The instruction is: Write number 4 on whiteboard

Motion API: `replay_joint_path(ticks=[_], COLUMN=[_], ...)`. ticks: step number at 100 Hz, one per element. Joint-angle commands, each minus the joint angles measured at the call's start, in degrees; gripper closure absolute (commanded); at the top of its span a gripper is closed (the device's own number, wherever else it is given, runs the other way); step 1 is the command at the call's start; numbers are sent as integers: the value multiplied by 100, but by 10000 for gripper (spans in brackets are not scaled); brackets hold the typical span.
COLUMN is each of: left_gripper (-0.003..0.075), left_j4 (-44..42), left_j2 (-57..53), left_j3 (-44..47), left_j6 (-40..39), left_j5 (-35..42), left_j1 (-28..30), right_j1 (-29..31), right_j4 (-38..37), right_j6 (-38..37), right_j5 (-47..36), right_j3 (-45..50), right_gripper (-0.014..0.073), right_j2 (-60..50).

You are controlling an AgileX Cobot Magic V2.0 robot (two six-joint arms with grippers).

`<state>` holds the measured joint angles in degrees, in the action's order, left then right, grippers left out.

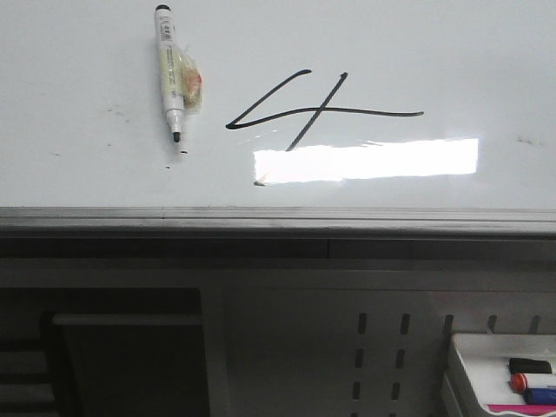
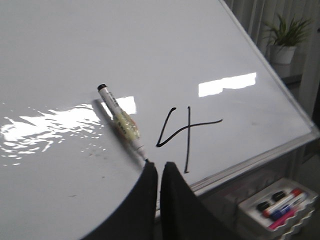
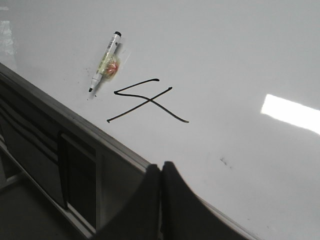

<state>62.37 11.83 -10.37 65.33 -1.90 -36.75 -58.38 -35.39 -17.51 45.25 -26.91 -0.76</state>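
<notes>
– Where does the marker [image 2: 119, 120] lie from each pincer?
– Just ahead of the left pincer [image 2: 159, 172], nib toward it, beside the number 4 [image 1: 313, 109] on the whiteboard [image 1: 78, 174]. The right pincer [image 3: 160, 175] is farther off.
– Pincer states?
– Both pressed together, holding nothing. The 4 looks finished.

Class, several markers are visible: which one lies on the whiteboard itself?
The white black-capped marker left of the number 4; the others sit in the tray below the whiteboard.
</notes>
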Motion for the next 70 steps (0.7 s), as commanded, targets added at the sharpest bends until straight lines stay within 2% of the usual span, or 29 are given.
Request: replay_joint_path(ticks=[1, 10, 12, 27, 34, 40, 43, 61, 70], left_gripper=[741, 741, 741, 741, 741, 741, 741, 741, 741], left_j4=[-942, -2330, -2733, -5443, -6286, -6454, -6441, -6382, -6382], left_j2=[30, 30, 30, -34, -188, -359, -473, -888, -1077], left_j3=[-15, 283, 359, 860, 1110, 1277, 1248, 1249, 1249], left_j6=[-228, -1573, -2205, -5305, -6221, -6533, -6533, -6533, -6533], left_j5=[190, 392, 443, 624, 835, 852, 415, -523, -1299], left_j1=[200, 651, 812, 1471, 1643, 1757, 1794, 2014, 2092], right_j1=[34, 34, 34, 34, 34, 34, 34, 34, 34], right_j4=[-237, -237, -237, -237, -237, -237, -237, -237, -237], right_j6=[-24, -24, -24, -24, -24, -24, -24, -24, -24], right_j5=[-355, -355, -355, -355, -355, -355, -355, -355, -355], right_j3=[-114, -114, -114, -114, -114, -114, -114, -114, -114], right_gripper=[638, 638, 638, 638, 638, 638, 638, 638, 638], right_j2=[74, 74, 74, 74, 74, 74, 74, 74, 74])
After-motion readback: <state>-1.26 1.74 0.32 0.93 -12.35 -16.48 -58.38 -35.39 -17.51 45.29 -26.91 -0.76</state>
